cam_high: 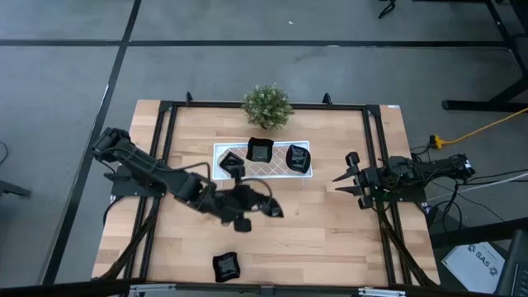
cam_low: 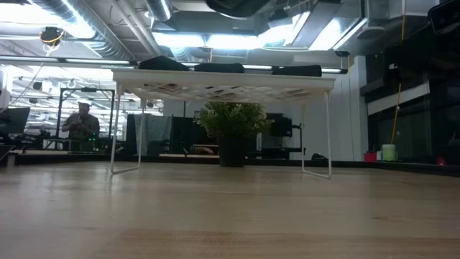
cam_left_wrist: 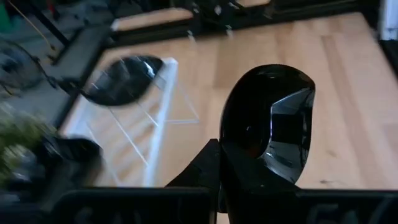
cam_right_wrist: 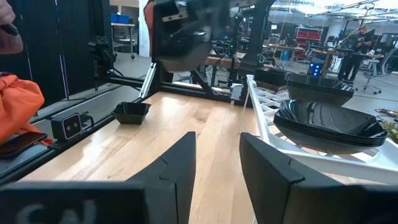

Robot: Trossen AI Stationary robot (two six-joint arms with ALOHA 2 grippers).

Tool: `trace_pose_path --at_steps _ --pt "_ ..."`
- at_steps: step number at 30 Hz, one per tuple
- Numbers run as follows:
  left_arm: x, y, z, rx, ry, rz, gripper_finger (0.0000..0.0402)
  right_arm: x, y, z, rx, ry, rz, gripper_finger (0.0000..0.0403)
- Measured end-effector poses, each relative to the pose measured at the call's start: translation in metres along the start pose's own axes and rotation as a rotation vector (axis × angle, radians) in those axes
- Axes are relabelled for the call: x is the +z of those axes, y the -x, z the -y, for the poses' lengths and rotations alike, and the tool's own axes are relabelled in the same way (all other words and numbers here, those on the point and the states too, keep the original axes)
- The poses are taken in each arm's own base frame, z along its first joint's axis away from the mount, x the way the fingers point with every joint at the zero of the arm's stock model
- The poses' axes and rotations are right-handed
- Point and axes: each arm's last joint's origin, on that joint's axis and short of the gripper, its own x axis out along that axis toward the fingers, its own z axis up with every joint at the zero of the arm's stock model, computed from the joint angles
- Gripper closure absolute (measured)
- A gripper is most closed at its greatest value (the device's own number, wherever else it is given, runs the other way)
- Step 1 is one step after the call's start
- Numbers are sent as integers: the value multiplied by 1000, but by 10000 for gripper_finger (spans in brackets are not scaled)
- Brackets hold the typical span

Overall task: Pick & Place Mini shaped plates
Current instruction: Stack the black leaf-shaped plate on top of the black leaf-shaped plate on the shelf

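- Here, the left gripper [cam_high: 266, 206], just in front of the white tray [cam_high: 221, 155], clamps a mini plate [cam_left_wrist: 268, 127].
- Three plates [cam_high: 260, 150] sit on the tray; a potted plant [cam_high: 266, 105] stands behind it.
- Another plate [cam_high: 226, 266] lies well before the tray.
- The right gripper [cam_high: 345, 179] waits beside the tray, fingers apart, empty.

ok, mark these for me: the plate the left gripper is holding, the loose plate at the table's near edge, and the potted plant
held plate [cam_left_wrist: 267, 134]: left wrist view, on its glossy underside.
loose plate [cam_high: 226, 266]: high view, on its centre.
potted plant [cam_high: 266, 106]: high view, on the middle of its foliage.
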Motion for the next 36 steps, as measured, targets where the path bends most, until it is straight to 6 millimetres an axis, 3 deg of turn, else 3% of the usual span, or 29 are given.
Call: trace_pose_path --at_steps 11,18,29,36 --pt "21 -32 -54 136 -93 89 399 0 0 0 0 0 0 279" --pt "35 -45 -84 86 -92 193 399 0 0 0 0 0 1 279" --pt "35 -63 -130 28 -37 219 399 0 0 0 0 0 0 279" --pt "34 -70 -148 47 1 230 399 0 0 0 0 0 0 279"
